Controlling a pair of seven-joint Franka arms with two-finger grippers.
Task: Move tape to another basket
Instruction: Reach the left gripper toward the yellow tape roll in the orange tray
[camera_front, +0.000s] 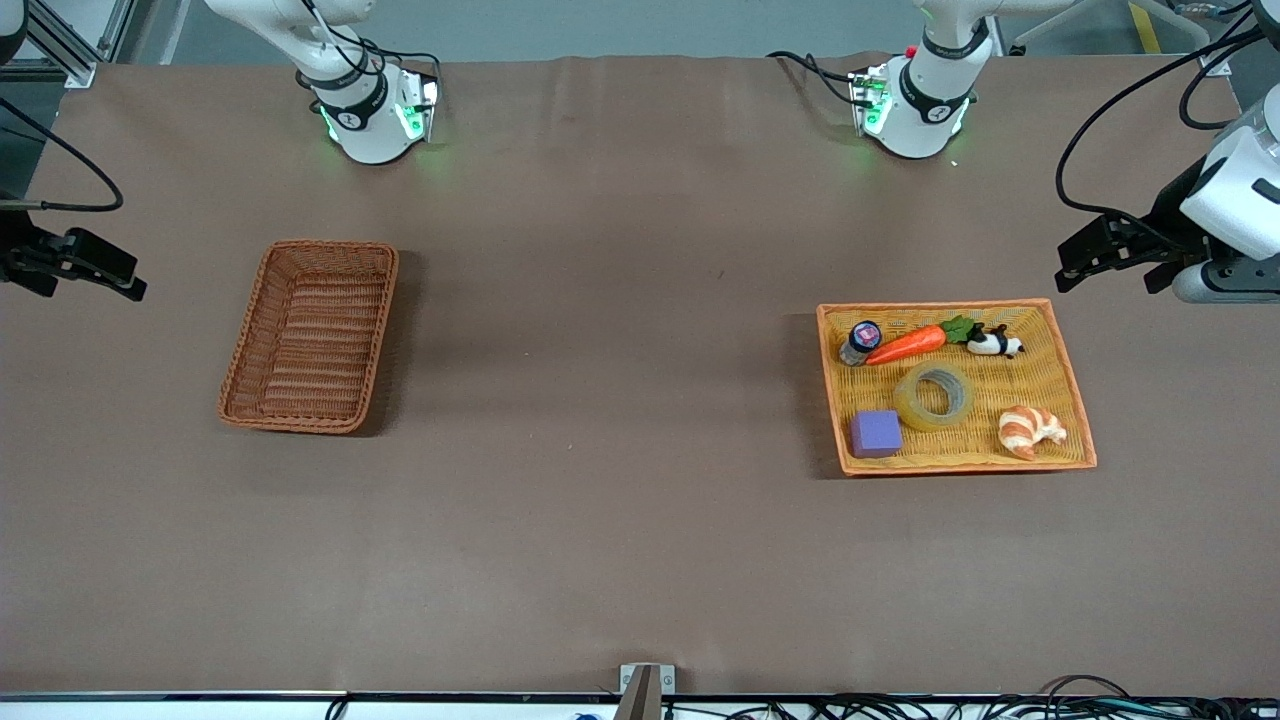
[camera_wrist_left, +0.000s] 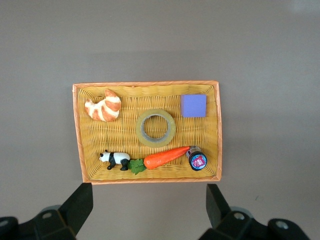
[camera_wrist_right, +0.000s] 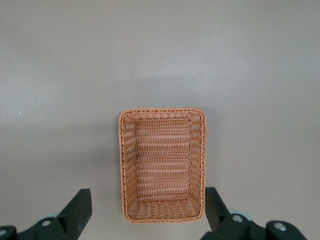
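The tape (camera_front: 906, 399), a yellowish ring, lies flat in the middle of the orange-yellow tray (camera_front: 1072, 385); it also shows in the left wrist view (camera_wrist_left: 141, 131). The reddish-brown basket (camera_front: 330, 246) stands empty toward the right arm's end of the table and shows in the right wrist view (camera_wrist_right: 162, 111). My left gripper (camera_front: 1105, 270) hangs open and empty high over the table beside the tray (camera_wrist_left: 125, 137); its jaws stand wide apart in its wrist view (camera_wrist_left: 148, 210). My right gripper (camera_front: 95, 270) hangs open and empty high over the table beside the basket (camera_wrist_right: 148, 210).
The tray also holds a purple cube (camera_front: 875, 433), a croissant (camera_front: 1030, 430), a toy carrot (camera_front: 910, 344), a panda figure (camera_front: 993, 343) and a small jar (camera_front: 860, 342). Brown table between basket and tray is bare.
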